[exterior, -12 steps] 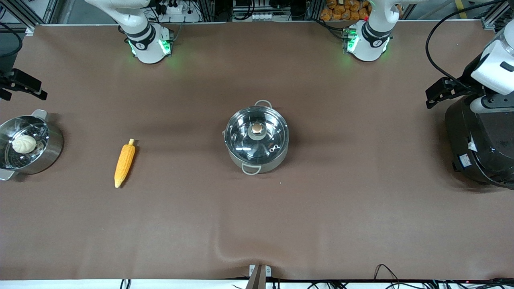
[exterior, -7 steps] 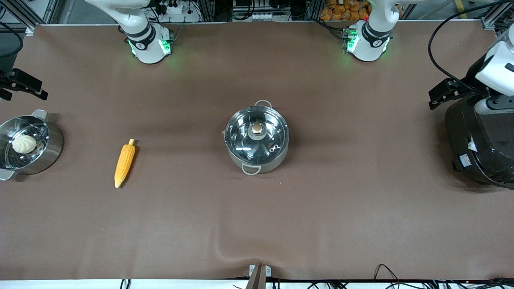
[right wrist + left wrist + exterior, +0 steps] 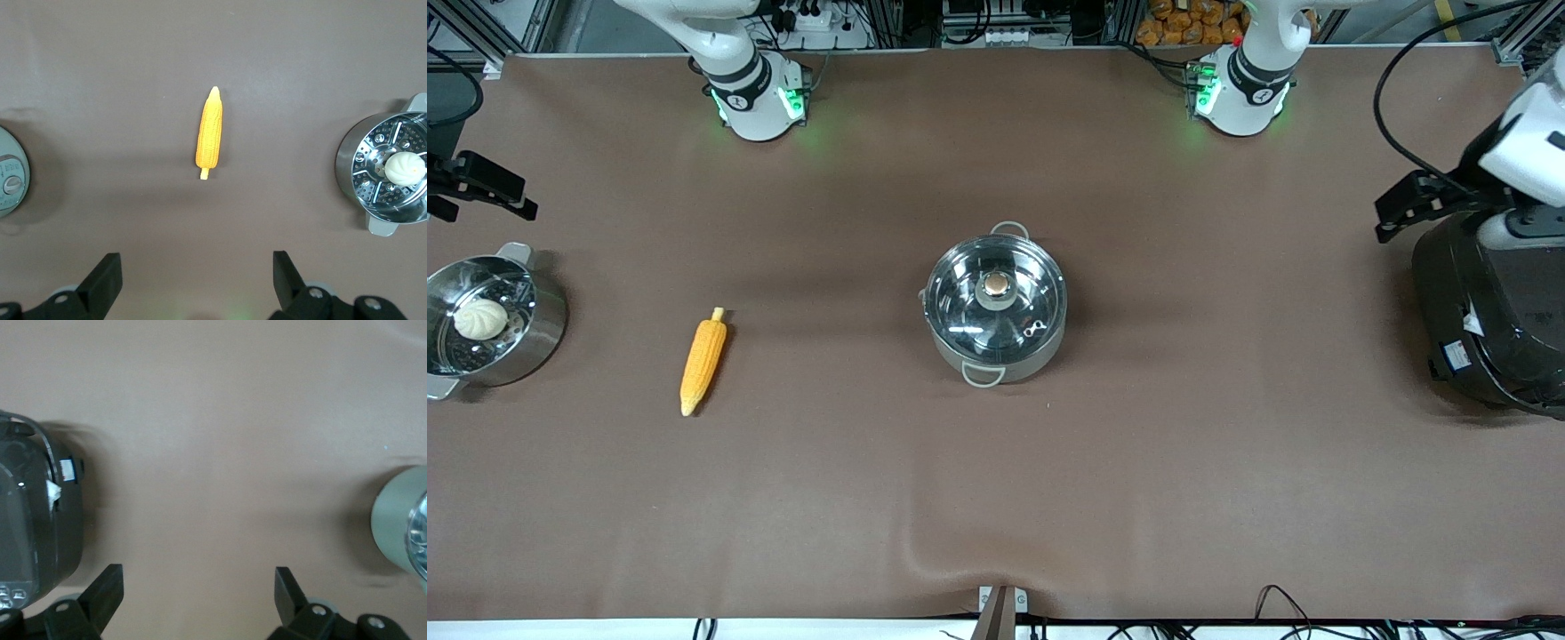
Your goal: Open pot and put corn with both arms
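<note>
1. While the glass lid (image 3: 996, 296) sits shut on the pale green pot (image 3: 996, 356) at mid-table, both grippers hang high at the table's ends, so the opening reach is a long sideways one for either arm.
2. The left gripper (image 3: 199, 595), fingers wide apart and empty, is over bare table between the black electric cooker (image 3: 1489, 320) and the pot; by my reading it is placed to go for the lid's brass-coloured knob (image 3: 996, 284).
3. The right gripper (image 3: 195, 277), fingers likewise apart and empty, is up near the steamer pan (image 3: 489, 320); the corn cob (image 3: 703, 360) lies toward the right arm's end of the table, between that pan and the pot.
4. The cob's long axis runs roughly toward and away from the front camera, pale stub end farther from it. In the right wrist view it lies across the line between the fingertips, so a grasp probably needs little wrist turn.
5. The steamer pan holds a perforated tray (image 3: 400, 143) and a white bun (image 3: 405, 168); nothing shows through the pot's lid.
</note>
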You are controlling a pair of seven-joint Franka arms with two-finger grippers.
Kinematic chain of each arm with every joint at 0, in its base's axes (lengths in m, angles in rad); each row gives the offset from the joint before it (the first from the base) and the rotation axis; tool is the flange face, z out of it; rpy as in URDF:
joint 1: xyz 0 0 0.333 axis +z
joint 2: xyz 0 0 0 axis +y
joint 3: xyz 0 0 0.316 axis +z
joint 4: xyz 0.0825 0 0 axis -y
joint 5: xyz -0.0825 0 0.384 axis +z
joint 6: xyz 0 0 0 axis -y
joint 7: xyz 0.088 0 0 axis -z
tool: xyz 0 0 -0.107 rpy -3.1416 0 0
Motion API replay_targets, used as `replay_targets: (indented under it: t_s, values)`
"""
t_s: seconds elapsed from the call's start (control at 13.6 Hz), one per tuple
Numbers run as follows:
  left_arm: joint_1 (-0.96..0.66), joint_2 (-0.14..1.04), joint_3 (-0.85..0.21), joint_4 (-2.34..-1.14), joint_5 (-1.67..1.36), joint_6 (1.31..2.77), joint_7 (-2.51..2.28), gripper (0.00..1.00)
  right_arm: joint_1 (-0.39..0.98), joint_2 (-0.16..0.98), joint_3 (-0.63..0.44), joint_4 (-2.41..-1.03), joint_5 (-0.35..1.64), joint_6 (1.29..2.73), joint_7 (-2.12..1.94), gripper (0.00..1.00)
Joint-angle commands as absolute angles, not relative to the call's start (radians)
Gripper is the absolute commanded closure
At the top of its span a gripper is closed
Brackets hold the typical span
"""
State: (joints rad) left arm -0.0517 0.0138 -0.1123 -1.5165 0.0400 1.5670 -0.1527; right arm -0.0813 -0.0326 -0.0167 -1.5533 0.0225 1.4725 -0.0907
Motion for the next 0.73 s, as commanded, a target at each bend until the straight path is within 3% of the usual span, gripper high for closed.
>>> replay_targets:
  t_s: [0.0,0.22,0.44,0.66]
  values:
    - [-0.098,0.052,-0.15,-1.491,0.032,1.552,-0.179,0.0,-0.08,-0.029,-0.018,-1.546,0.009,1.462,-0.1,0.0]
    - [-0.203,0.11,-0.173,-1.48,0.015,1.563,-0.428,0.0,-0.077,-0.014,-0.018,-1.548,0.011,1.46,-0.13,0.0]
    - [-0.366,0.263,-0.173,-1.361,0.02,1.574,-0.748,0.0,-0.057,0.121,-0.017,-1.543,0.028,1.469,-0.172,0.0]
    - [-0.483,0.382,-0.167,-1.313,0.021,1.704,-0.993,0.0,0.041,0.216,-0.018,-1.551,0.017,1.524,-0.163,0.0]
